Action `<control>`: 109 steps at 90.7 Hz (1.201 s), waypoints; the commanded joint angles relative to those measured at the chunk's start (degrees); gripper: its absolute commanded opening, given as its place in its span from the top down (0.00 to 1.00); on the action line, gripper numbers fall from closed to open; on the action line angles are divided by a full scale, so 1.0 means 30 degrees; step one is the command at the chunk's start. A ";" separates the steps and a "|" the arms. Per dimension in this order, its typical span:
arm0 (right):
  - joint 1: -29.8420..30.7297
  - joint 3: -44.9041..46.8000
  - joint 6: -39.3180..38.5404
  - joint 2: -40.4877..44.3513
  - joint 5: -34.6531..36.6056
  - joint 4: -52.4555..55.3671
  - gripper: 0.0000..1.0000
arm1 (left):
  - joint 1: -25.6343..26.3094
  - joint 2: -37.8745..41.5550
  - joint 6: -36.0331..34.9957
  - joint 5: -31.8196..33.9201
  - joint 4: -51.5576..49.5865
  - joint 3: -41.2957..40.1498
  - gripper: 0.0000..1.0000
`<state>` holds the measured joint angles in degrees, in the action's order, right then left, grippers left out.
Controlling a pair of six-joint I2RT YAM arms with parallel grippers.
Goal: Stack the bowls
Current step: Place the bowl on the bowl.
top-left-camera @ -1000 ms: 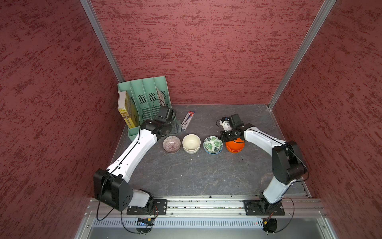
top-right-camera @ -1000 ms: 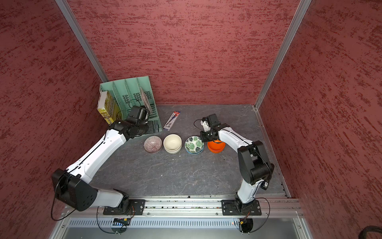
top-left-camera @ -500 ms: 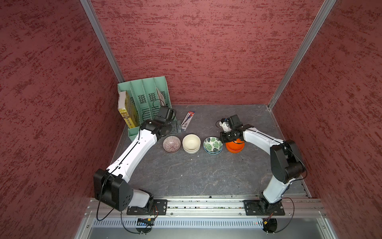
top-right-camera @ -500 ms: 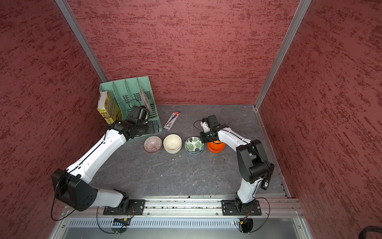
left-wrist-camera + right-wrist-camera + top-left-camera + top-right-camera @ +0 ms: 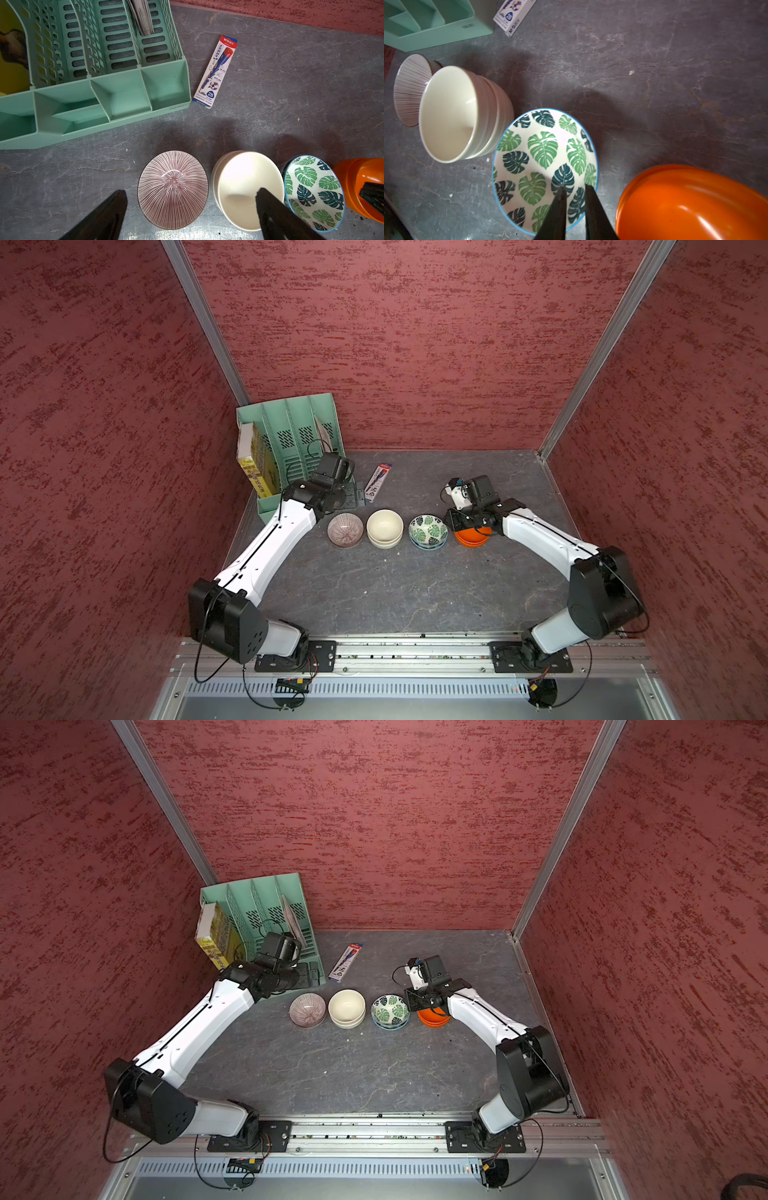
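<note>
Row on matte, stone-veined table (image 5: 374,593): radially lined purple-grey bowl (image 5: 344,529); at its 3 o'clock, in order, nested smooth cream bowls (image 5: 384,527), leaf-print bowls (image 5: 428,531), glossy orange bowls (image 5: 467,541). Left gripper (image 5: 190,192): spread wide, empty. Right gripper (image 5: 575,188): narrowly parted above leaf-print bowls, grasping nothing.

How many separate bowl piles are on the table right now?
4, in one row, starting nearest the green rack: striped purple bowl, cream stack, leaf-print stack, orange stack. Bowls nested underneath may be hidden.
</note>
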<state>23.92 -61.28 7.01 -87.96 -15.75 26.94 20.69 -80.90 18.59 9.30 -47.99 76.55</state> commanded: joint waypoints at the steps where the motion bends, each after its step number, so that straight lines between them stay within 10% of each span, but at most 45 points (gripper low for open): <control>1: 0.1027 0.0538 -0.0214 0.0486 -0.0438 -0.0391 0.83 | 0.0134 -0.0285 -0.0088 0.0078 0.0238 0.0381 0.00; 109: 0.2778 0.2026 0.0697 0.0495 0.0689 -0.1535 0.85 | 0.0194 0.0191 -0.0013 0.0123 0.0214 -0.0001 0.00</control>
<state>31.99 -55.27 8.60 -89.23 -15.84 23.33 21.02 -81.43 18.59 9.28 -47.99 76.55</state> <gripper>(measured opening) 0.150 0.996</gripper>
